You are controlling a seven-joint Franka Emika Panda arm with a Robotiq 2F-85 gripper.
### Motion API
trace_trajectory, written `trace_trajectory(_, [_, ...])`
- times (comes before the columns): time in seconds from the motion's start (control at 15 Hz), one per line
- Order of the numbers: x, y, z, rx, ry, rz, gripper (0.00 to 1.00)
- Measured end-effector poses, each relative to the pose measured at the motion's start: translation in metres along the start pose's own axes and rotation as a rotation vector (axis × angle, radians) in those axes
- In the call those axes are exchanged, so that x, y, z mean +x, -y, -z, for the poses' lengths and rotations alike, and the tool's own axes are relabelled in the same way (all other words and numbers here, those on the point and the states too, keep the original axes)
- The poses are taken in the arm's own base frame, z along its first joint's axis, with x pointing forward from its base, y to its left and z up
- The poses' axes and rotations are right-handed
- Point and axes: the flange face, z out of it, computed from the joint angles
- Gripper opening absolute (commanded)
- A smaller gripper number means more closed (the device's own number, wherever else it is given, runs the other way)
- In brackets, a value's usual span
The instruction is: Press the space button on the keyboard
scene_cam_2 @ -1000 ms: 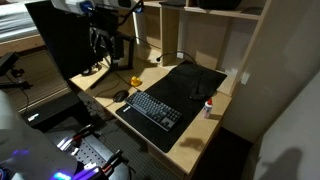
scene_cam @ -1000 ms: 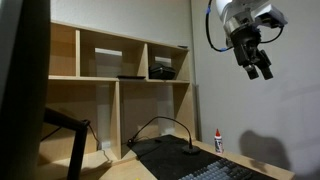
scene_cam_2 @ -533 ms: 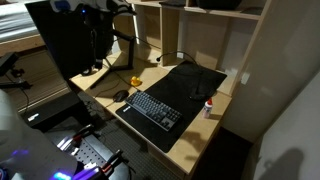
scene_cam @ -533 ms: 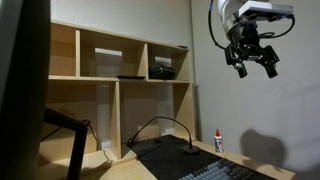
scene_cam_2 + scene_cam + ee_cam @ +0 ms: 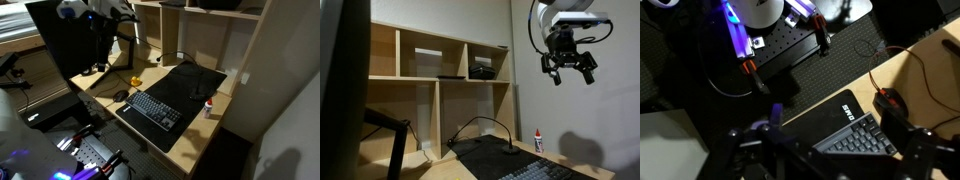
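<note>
Hand [image 5: 572, 77] turned, jaws spread — well above keyboard [image 5: 155, 108], air between

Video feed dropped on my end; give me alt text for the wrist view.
The keyboard lies below on a black mat at the wooden desk edge, framed by the blurred fingers of the open gripper. Purple-lit equipment sits beyond the desk.
</note>
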Motion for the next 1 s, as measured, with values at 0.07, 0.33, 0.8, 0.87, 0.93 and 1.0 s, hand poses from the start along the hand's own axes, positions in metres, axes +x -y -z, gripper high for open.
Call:
trace_trajectory(0.07, [0.018, 0.002, -0.016, -0.001, 0.002, -0.031, 1.00])
trace_trajectory(0.33, [0.077, 0.010, -0.080, 0.027, 0.005, -0.117, 1.00])
trace_trajectory(0.8, [0.085, 0.008, -0.090, 0.033, 0.019, -0.135, 1.00])
trace_trajectory(0.87, [0.086, 0.009, -0.094, 0.034, 0.024, -0.138, 1.00])
trace_trajectory(0.93, [0.089, 0.010, -0.102, 0.044, 0.028, -0.144, 1.00])
trace_trajectory(1.0, [0.093, 0.012, -0.112, 0.058, 0.022, -0.152, 1.00])
